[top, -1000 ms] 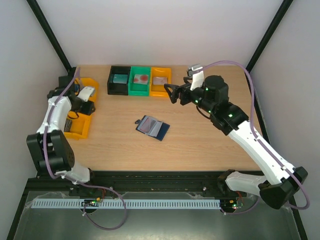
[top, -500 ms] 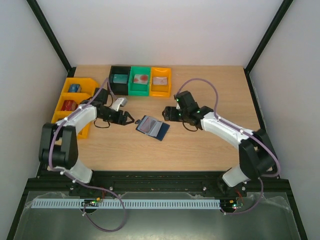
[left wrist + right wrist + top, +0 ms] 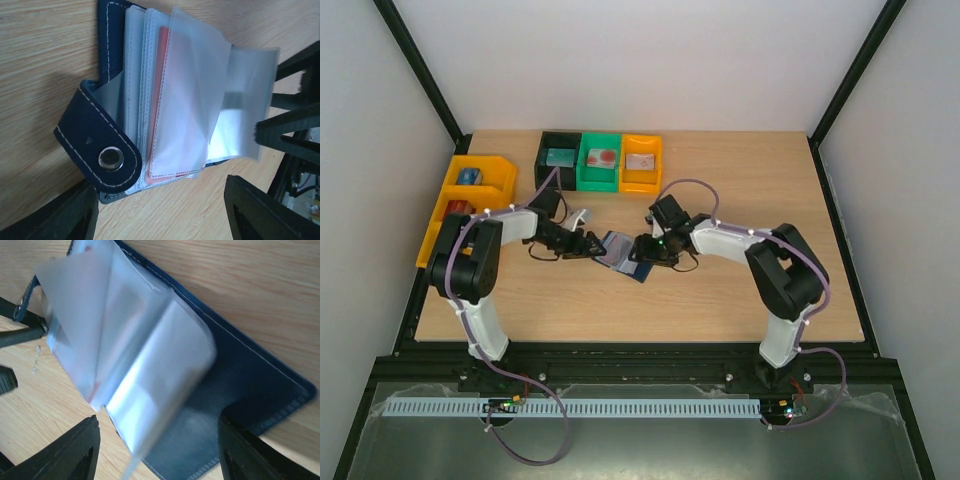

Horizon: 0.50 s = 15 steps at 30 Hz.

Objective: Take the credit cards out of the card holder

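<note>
The card holder lies open on the table, navy with a snap tab and clear sleeves fanned up. A reddish-pink credit card sits inside a sleeve; other cards are unclear. My left gripper is open at the holder's left edge, and its fingers straddle the tab end in the left wrist view. My right gripper is open at the holder's right side. In the right wrist view it straddles the navy cover and the sleeves. Neither gripper holds anything.
A black bin, a green bin and an orange bin stand in a row at the back, each with a small item inside. A yellow-orange divided bin stands at the left edge.
Both arms have swung in from the sides and lowered to the card holder. The left came from the yellow bin, the right from near the back bins. The sleeves now stand fanned up.
</note>
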Available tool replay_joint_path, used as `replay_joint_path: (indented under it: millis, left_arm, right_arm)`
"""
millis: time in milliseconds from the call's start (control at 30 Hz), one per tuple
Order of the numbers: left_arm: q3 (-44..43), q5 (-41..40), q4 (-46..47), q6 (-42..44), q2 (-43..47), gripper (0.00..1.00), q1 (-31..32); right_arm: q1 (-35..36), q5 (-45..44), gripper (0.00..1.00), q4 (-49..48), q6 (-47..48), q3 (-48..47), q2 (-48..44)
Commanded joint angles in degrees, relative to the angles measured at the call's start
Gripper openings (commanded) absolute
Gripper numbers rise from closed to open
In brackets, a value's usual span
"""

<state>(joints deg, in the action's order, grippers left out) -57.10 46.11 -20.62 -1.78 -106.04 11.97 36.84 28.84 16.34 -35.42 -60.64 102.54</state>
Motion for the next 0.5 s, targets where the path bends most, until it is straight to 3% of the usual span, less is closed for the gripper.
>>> replay_joint_path:
  millis: [0, 133, 200, 367, 400, 467]
  left_arm:
    - [-0.5, 2.7, -1.1, 0.8, -3.5, 0.7, 0.6]
    - [-1.0, 4.7, -1.1, 1.5, -3.6, 0.7, 2.6]
    - [-1.7, 6.0, -1.9, 2.2, -4.2, 0.7, 3.5]
    - [-2.5, 9.5, -3.8, 3.5, -4.1, 0.68, 4.0]
    - [-2.5, 9.4, -3.8, 3.7, -3.8, 0.67, 3.9]
    - [-2.4, 8.7, -3.8, 3.8, -3.4, 0.68, 3.8]
  right_arm:
    - [0.3, 5.4, 0.63, 4.0, -0.1, -6.8, 5.1]
    - [0.0, 6.8, 0.59, 6.3, 0.8, -10.3, 7.8]
    - [-0.3, 8.1, 0.52, 6.6, 1.0, -11.2, 9.0]
    - [-1.6, 10.8, 0.09, 5.8, 1.6, -10.5, 9.2]
    - [-2.0, 11.1, 0.03, 5.5, 1.5, -10.2, 9.0]
    - [-2.7, 11.3, 0.02, 5.1, 1.5, -10.0, 8.5]
